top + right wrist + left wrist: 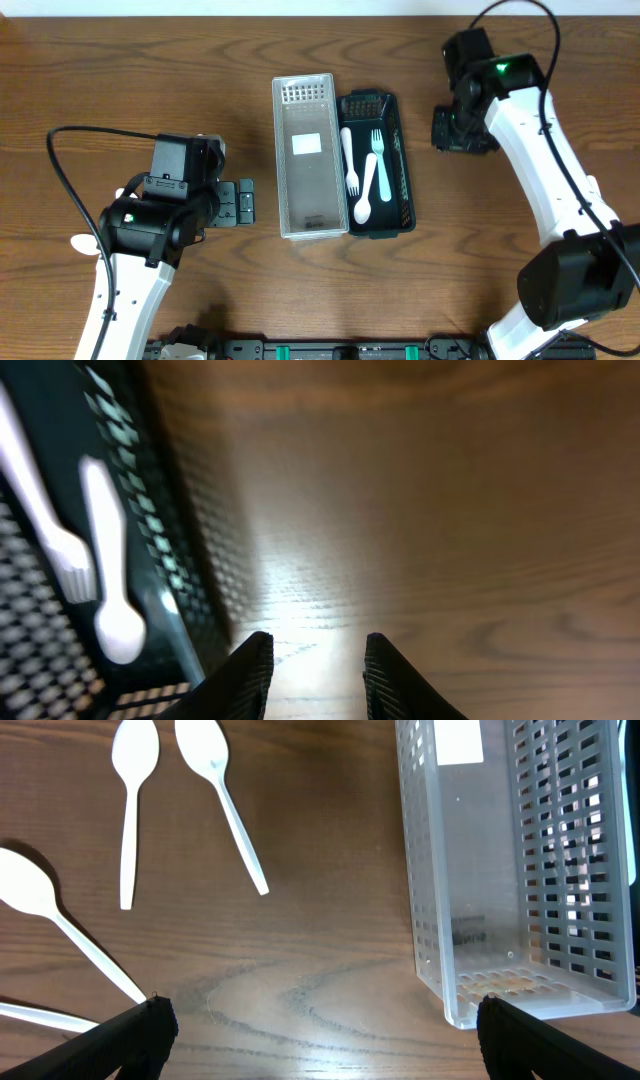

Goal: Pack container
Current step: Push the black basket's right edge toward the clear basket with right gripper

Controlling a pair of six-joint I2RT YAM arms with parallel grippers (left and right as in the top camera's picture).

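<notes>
From above, a clear basket (305,155) lies lengthwise in the middle of the desk (120,70), and a black basket (392,165) sits against its right side. White and pale blue cutlery (365,175) lies in the black basket: forks and a spoon, side by side. The clear basket looks empty apart from a pale label on its floor. The left gripper (245,203) hangs just left of the clear basket's near half, not touching it. A small white shape (85,243) peeks out beside the left arm, too hidden to name. The right gripper (450,130) hovers over bare wood to the right of the black basket's far end; from here I cannot tell how its fingers stand.

The left wrist view shows its two fingers (130,1040) spread wide, one in each lower corner, with nothing between them but wood. Three white spoons (135,750) lie loose on the desk at the left, and a fourth white handle (40,1013) pokes in at the lower left. The clear basket's slotted wall fills the right side.

The right wrist view is blurred. Its fingers (245,675) stand a little apart with bare desk showing between them, gripping nothing. The black basket's mesh wall runs down the left, with a fork (45,520) and a spoon (110,580) inside.
</notes>
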